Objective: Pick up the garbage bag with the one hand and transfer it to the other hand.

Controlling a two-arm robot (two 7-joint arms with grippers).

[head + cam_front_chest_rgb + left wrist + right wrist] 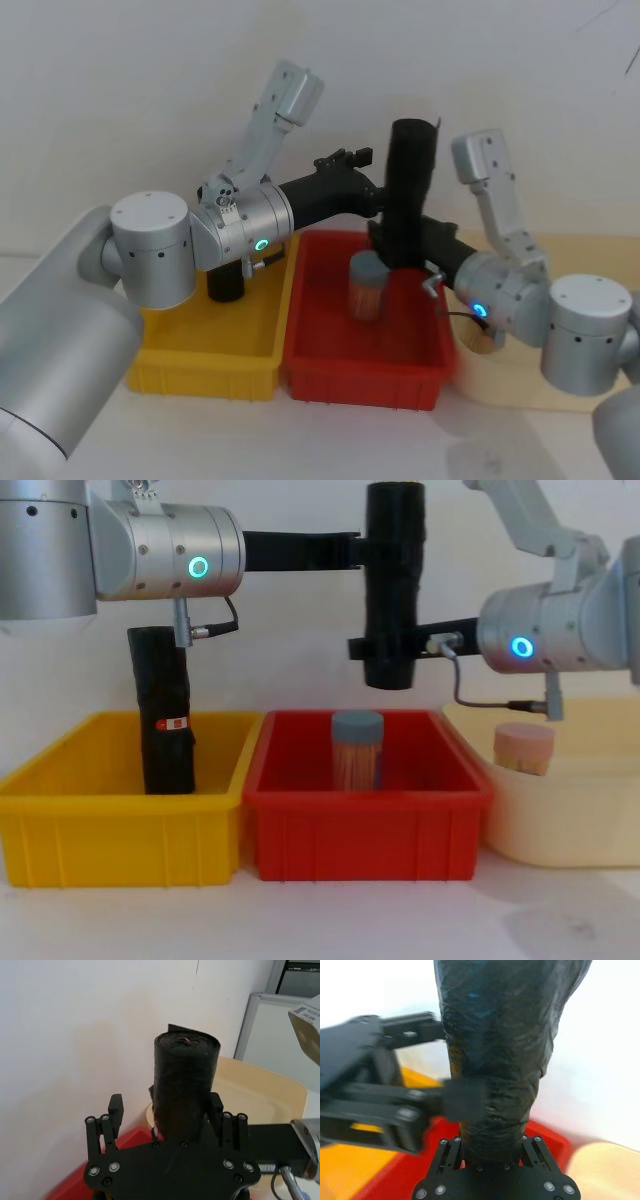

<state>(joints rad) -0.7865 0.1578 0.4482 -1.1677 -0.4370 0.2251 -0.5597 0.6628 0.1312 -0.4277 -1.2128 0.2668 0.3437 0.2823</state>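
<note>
- Black crinkled plastic: the garbage bag (394, 585) hangs upright in the air, above the red bin (366, 825), held by the right claw alone.
- Right claw (492, 1147), on the arm with the blue ring light (521, 647), is closed on the lower part of the roll; its fingers (451, 1152) press both sides just above the roll's bottom end.
- Left claw (166, 1110), on the arm with the green ring light (199, 568), sits higher up the roll than the right claw. Its fingers (114, 1110) stand apart, one touching the plastic, the other with a gap beside it.
- Below the right claw, a grey-capped jar (357, 748) stands in the red bin.
- Under the left arm, a second black roll (165, 725) with a red-and-white sticker stands in the yellow bin (120, 830).
- Beyond the right claw's side lies a cream tray (575, 815) holding a pink-topped jar (524, 746).
</note>
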